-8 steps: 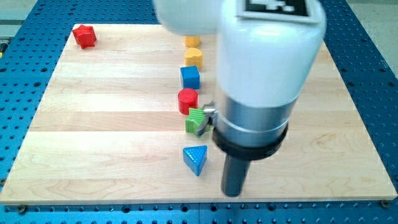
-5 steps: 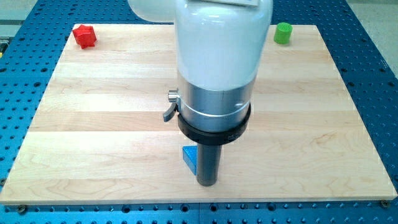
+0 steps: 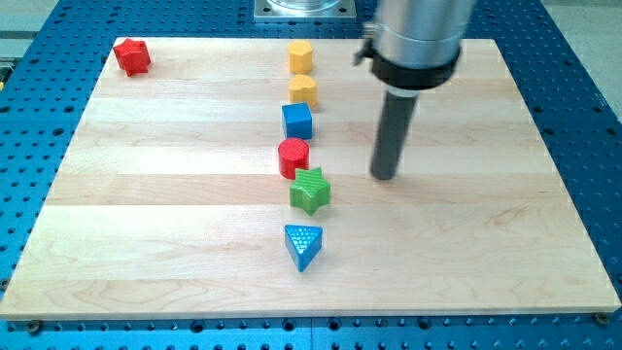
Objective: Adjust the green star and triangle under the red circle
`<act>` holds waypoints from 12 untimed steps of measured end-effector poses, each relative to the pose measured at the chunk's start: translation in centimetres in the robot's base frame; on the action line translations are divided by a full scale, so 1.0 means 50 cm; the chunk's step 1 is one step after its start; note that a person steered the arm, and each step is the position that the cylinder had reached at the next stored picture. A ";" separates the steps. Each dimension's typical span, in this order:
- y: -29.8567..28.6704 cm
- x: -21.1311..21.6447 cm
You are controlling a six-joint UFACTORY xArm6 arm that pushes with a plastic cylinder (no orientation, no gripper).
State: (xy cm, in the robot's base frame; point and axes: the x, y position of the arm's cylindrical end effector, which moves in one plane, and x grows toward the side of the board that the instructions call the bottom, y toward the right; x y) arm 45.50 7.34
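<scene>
The green star [image 3: 310, 190] lies near the middle of the board [image 3: 175, 175], just below and a little to the view's right of the red circle [image 3: 293, 157]; the two look to be touching or nearly so, but which I cannot tell. Below the star, clearly apart from it, lies the blue triangle [image 3: 304, 246], one corner pointing toward the view's bottom. Star and triangle sit slightly to the view's right of the circle rather than straight under it. Above the circle the column runs on toward the view's top: a blue cube [image 3: 297, 122] just above the circle, then a yellow block [image 3: 303, 90], then a second yellow block [image 3: 300, 56] that looks six-sided, near the board's top edge. Their exact shapes are hard to make out. My tip [image 3: 385, 177] stands on bare wood to the view's right of the column, roughly level with the gap between the circle and the star, apart from both and touching no block. The arm ends in a plain rod, so there is nothing to open or close, and it has hold of nothing. Far off in the board's top-left corner lies a red block [image 3: 131, 55] of irregular outline. The board rests on a blue perforated table [image 3: 583, 117].
</scene>
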 end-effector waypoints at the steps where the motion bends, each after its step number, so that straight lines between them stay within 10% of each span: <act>1: -0.067 0.055; 3: -0.130 0.112; 6: 0.516 0.271; 7: 0.535 0.256; 12: 0.048 0.264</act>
State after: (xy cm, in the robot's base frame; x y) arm 58.71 9.75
